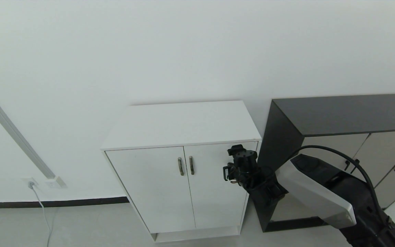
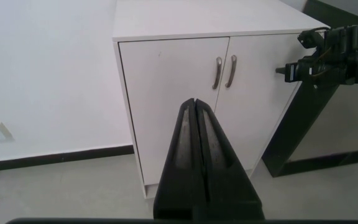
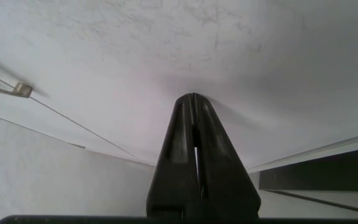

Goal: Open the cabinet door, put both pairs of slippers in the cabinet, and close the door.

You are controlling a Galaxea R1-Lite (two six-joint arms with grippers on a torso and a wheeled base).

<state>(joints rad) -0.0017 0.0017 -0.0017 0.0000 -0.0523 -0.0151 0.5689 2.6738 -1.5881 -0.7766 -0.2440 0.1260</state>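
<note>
The white cabinet [image 1: 183, 123] stands against the wall with both doors closed. Its two metal handles [image 1: 186, 165] sit side by side at the middle seam. My right gripper [image 1: 230, 172] is at the right door [image 1: 214, 202], near that door's outer edge and upper part. In the right wrist view its fingers [image 3: 193, 106] are shut and close to the door's white face, with one handle [image 3: 22, 90] off to the side. My left gripper [image 2: 194, 106] is shut with nothing in it and hangs well back from the cabinet front, pointing at the handles [image 2: 224, 71].
A dark cabinet [image 1: 341, 113] with grey doors stands right beside the white one, just behind my right arm. A wall socket with a cable [image 1: 31, 185] is at the left. Bare grey floor [image 1: 81, 226] lies in front of the cabinets.
</note>
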